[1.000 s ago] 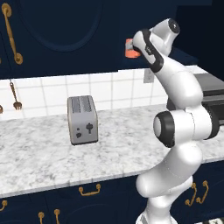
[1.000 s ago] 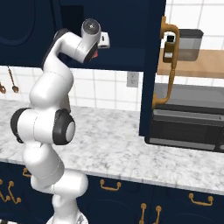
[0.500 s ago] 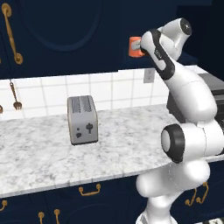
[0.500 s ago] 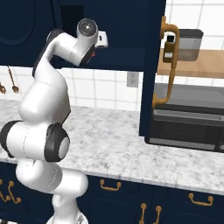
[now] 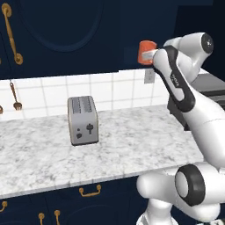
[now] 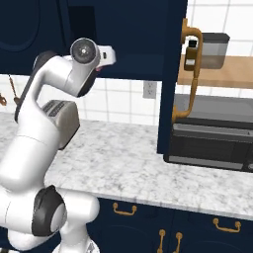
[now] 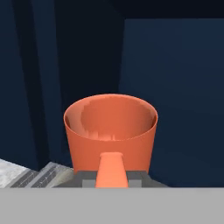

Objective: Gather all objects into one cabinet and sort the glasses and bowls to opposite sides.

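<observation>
Left base view: a plain orange handled mug (image 5: 146,52) is held aloft at 1 o'clock before the dark navy wall cabinet (image 5: 79,35), above a grey metal toaster (image 5: 82,120). Right base view: the white wrist is raised at 10 o'clock. Hand view: the two-finger gripper (image 7: 112,178) is clenched on the mug's handle.

I see toaster (image 5: 82,120) upright on marble counter (image 5: 39,154); microwave (image 6: 212,146) at counter's far end; outlet (image 6: 149,90) on tiles.
</observation>
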Robot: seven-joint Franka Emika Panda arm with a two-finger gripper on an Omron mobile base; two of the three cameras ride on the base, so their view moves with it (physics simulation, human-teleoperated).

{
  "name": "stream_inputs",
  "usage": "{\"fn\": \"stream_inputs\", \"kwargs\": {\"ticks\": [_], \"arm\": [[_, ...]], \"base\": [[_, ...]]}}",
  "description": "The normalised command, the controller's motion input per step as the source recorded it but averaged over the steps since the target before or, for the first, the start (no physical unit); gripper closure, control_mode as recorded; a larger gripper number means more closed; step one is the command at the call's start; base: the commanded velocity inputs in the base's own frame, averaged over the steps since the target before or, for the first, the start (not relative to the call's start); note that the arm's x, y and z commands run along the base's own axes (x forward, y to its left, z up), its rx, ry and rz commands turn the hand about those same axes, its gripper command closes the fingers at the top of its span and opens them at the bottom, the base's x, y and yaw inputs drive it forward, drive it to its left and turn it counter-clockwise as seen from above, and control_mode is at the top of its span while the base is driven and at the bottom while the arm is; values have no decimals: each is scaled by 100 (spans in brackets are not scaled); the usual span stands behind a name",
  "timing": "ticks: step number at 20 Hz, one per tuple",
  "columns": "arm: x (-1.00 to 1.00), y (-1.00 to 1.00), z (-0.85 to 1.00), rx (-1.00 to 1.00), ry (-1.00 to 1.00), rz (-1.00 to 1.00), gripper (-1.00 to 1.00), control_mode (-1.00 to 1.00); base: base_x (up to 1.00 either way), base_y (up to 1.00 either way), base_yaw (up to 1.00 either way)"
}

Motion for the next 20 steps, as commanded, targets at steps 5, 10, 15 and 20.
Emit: {"fn": "stream_inputs", "kwargs": {"ticks": [5,10,15,20], "arm": [[-100,-4,0,1,2,-10,100,-100],[-100,0,-13,0,0,-2,100,-100],[-100,0,-35,1,6,-3,100,-100],[-54,8,-28,5,5,-2,100,-100]], "base": [[0,0,0],[0,0,0],[0,0,0],[0,0,0]]}}
